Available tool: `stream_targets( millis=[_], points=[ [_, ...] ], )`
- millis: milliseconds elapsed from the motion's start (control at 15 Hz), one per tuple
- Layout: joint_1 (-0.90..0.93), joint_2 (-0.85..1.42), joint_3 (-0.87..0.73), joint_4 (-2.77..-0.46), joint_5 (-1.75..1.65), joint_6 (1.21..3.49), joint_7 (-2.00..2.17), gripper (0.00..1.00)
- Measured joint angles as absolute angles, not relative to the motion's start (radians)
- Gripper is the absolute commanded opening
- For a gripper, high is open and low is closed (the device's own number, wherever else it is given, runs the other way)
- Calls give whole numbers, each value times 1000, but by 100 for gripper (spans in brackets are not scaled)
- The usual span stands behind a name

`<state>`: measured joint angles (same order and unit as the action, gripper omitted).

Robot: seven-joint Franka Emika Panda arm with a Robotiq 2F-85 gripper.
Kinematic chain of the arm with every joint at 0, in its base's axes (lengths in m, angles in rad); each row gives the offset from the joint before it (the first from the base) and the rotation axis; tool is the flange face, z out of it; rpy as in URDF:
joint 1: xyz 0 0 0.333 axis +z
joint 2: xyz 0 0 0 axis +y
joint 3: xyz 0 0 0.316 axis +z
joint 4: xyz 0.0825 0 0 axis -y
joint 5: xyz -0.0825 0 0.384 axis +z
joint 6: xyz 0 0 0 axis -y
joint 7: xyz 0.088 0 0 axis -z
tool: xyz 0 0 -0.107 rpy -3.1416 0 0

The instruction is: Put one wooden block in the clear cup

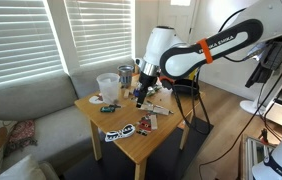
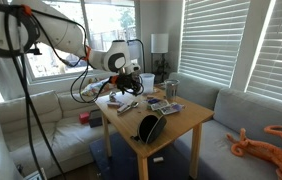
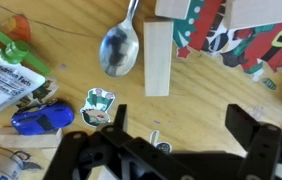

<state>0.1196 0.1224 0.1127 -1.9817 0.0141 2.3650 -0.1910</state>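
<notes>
In the wrist view a pale wooden block (image 3: 157, 58) lies flat on the wooden table (image 3: 196, 95), next to a metal spoon (image 3: 118, 48). Two more wooden blocks (image 3: 171, 8) (image 3: 261, 12) lie at the top edge. My gripper (image 3: 181, 130) is open and empty, hovering low over bare table just short of the nearest block. The clear cup (image 1: 107, 85) stands upright near the table's far corner and also shows in an exterior view (image 2: 148, 81). It is out of the wrist view. The gripper shows in both exterior views (image 1: 141, 94) (image 2: 129, 86).
A shiny metal can (image 1: 127, 74) stands beside the cup. A blue toy car (image 3: 41, 119), a sticker (image 3: 99, 101), a snack packet (image 3: 3, 72) and a Christmas-print piece (image 3: 221, 38) lie around the block. A sofa (image 1: 26, 110) borders the table.
</notes>
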Motion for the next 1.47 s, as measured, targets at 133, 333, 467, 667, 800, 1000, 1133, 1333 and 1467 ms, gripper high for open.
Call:
stream_targets(
  millis=[133, 333, 467, 667, 800, 1000, 1133, 1333, 1467],
  points=[
    [119, 166, 113, -1951, 15, 2356, -195, 100],
    [119, 216, 120, -1909, 17, 2329, -198, 66],
    [119, 237, 125, -1883, 17, 2287, -198, 50],
    [119, 245, 127, -1856, 16, 2213, -194, 30],
    [119, 245, 126, -1842, 15, 2170, -192, 16],
    [119, 244, 128, -1826, 13, 2151, -193, 7],
    [120, 237, 130, -1816, 6, 2151, -200, 7],
    [120, 202, 132, -1813, 1, 2195, -219, 7],
    [120, 157, 134, -1822, -11, 2274, -222, 29]
  ],
)
